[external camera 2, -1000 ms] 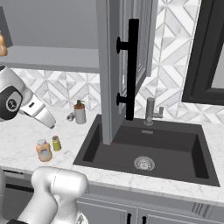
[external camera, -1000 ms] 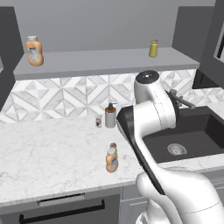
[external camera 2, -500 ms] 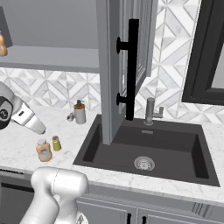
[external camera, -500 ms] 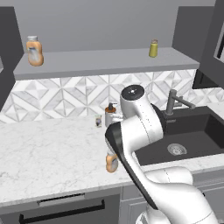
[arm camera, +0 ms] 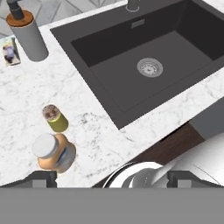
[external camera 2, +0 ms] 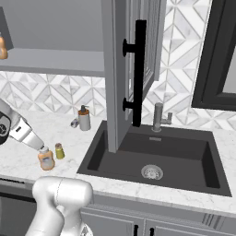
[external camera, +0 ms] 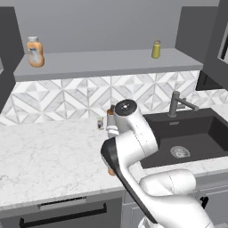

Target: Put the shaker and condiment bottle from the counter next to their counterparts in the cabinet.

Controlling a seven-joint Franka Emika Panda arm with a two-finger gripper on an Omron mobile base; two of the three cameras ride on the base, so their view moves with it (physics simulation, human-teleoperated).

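Note:
The condiment bottle (arm camera: 54,153), pale orange with a white cap, stands on the counter (arm camera: 87,87) near the front edge. The olive-yellow shaker (arm camera: 56,119) stands just beyond it; both also appear as the bottle (external camera 2: 46,158) and shaker (external camera 2: 59,150). My gripper (arm camera: 113,178) hangs open above them, jaws wide, with the bottle close to the left fingertip (arm camera: 41,178) and nothing held. From the right base, the gripper (external camera 2: 40,145) sits just over the bottle's cap. In the cabinet (external camera: 107,62), a deeper-orange bottle (external camera: 34,52) stands at the left and a yellow-green shaker (external camera: 156,49) at the right.
A grey pump dispenser (arm camera: 30,37) and a tiny labelled box (arm camera: 11,52) stand by the backsplash. The dark sink (arm camera: 144,57) with its faucet (external camera 2: 159,117) lies right of the bottles. An open cabinet door (external camera 2: 133,69) with a black handle hangs over the sink's left edge.
The arm has swung left and down over the counter, bringing the hand close above the condiment bottle. The jaws have stayed open. Bottle and shaker have not moved.

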